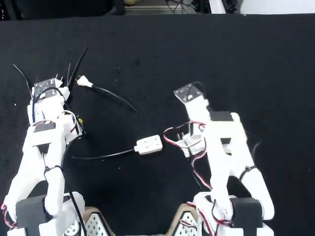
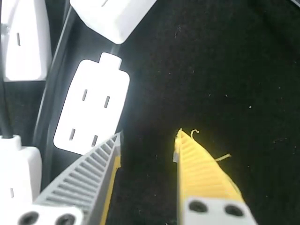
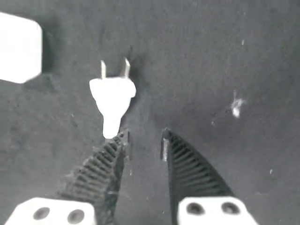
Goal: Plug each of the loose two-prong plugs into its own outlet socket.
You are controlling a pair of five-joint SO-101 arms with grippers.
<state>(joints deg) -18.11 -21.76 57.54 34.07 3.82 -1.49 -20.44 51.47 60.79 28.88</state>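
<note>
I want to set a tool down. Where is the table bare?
Bare: the table right of the right arm, and the far strip. Crowded: the plug and cable by the left arm, and around the outlet socket.

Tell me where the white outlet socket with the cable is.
High view: the outlet socket lies on the black table between the two arms, its cable trailing toward picture-left.

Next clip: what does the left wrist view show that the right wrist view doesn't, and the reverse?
Left wrist view: several white socket pieces. The fullest in view is an outlet block with four slots, just beyond the left gripper.
Right wrist view: a loose two-prong plug just ahead of the right gripper, prongs pointing away from it. A white block at the edge is too cropped to identify.
Both: the black cloth and an open gripper holding nothing.
</note>
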